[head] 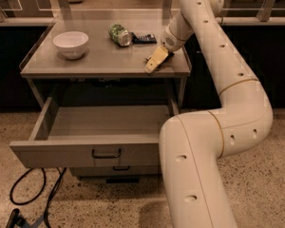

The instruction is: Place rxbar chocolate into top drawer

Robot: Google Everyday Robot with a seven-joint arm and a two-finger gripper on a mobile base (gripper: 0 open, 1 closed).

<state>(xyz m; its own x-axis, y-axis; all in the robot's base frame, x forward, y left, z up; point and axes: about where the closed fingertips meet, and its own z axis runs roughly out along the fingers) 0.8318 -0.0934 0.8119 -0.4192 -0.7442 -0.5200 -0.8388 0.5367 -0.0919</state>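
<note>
rxbar chocolate (147, 60) shows as a dark sliver on the table (85, 63), just above frame centre, at the tip of the tool (152, 65); whether the tool grips it i cannot tell. top drawer (85, 151) stands open below; lift and drop are left.

Tabletop (104, 61): bowl (71, 43) at 9 o'clock, can (119, 34) at 12, packet (143, 38) just beside the can at its 3 o'clock. Gripper (152, 64) at 4 o'clock, by the front-right edge. Top drawer (61, 153) sticks out under the tabletop toward 6 o'clock, lower drawer (116, 170) beneath it. Cable (33, 194) on the floor at 7 o'clock.
</note>
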